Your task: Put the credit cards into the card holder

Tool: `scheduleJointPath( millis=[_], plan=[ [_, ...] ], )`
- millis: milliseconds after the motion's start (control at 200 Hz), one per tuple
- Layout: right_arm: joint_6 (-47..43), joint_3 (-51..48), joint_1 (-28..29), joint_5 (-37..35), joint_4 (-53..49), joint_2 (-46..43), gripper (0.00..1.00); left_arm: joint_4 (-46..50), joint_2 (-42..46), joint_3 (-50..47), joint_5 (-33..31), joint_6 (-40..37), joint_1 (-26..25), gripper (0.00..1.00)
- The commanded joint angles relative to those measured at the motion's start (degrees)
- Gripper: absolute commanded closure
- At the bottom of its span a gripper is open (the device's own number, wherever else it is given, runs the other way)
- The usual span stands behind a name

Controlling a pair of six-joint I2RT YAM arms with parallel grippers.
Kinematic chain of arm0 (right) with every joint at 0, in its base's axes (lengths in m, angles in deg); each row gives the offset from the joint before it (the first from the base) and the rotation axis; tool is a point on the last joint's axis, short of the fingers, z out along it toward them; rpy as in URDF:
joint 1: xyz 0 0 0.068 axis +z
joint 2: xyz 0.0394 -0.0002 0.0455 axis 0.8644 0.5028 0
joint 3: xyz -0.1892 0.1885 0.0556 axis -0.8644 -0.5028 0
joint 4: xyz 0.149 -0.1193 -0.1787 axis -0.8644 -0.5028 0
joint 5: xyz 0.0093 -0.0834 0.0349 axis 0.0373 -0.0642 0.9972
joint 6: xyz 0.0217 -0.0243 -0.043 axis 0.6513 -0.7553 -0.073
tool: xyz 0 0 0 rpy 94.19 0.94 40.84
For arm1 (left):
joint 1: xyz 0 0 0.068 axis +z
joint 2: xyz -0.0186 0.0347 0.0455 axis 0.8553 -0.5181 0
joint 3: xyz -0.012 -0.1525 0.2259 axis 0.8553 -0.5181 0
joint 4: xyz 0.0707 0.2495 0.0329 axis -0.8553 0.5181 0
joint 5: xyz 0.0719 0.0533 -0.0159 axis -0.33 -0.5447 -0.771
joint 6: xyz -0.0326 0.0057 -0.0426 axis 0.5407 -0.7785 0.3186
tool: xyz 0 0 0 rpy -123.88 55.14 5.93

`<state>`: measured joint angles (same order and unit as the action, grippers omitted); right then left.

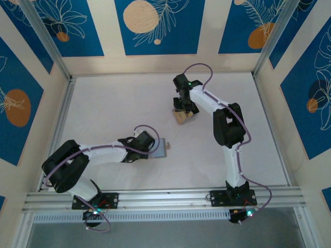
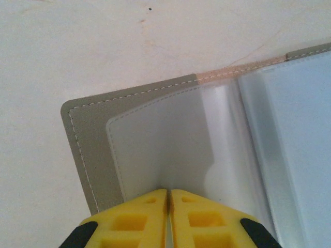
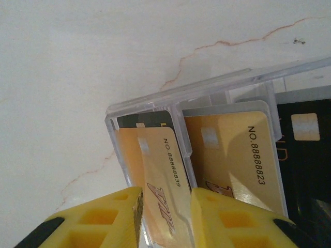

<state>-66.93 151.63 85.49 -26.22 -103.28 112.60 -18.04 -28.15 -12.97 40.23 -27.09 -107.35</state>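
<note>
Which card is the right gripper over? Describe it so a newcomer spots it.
Far middle of the table, a clear case sits under the right gripper. Tan cards and a black card fill its slots; the target card is the tan one in the end slot, between the open jaws. Its number ends 839; the neighbouring tan card's ends 823.

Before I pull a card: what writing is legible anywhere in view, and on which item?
"NO.88888839": on the left tan card, in the clear case.
"NO.88888823": on the right tan card.
Slanted logo on both tan cards: partly hidden, unreadable.
Black card: gold lettering at its edge, cut off, unreadable.
Card holder: no writing visible.
</note>
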Motion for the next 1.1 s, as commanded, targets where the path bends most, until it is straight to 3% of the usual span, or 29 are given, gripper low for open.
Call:
scheduleJointPath(
  millis=[0, 375, 1095],
  plan=[
    [-0.88, 1.84, 0.51, -0.89, -1.48, 1.5, 0.68, 2.78, -2.93, -3.38, 4.98, 0.75, -0.29, 0.9],
    [-1.35, 2.22, 1.58, -1.35, -1.95, 2.91, 0.69, 2.69, -3.08, -3.25, 5.03, 0.81, -0.23, 0.9],
    [-2.16, -0.68, 0.87, 12.91, 2.01, -0.75, 0.69, 2.01, -3.63, -3.49, 5.25, 0.86, -0.28, 0.9]
  ],
)
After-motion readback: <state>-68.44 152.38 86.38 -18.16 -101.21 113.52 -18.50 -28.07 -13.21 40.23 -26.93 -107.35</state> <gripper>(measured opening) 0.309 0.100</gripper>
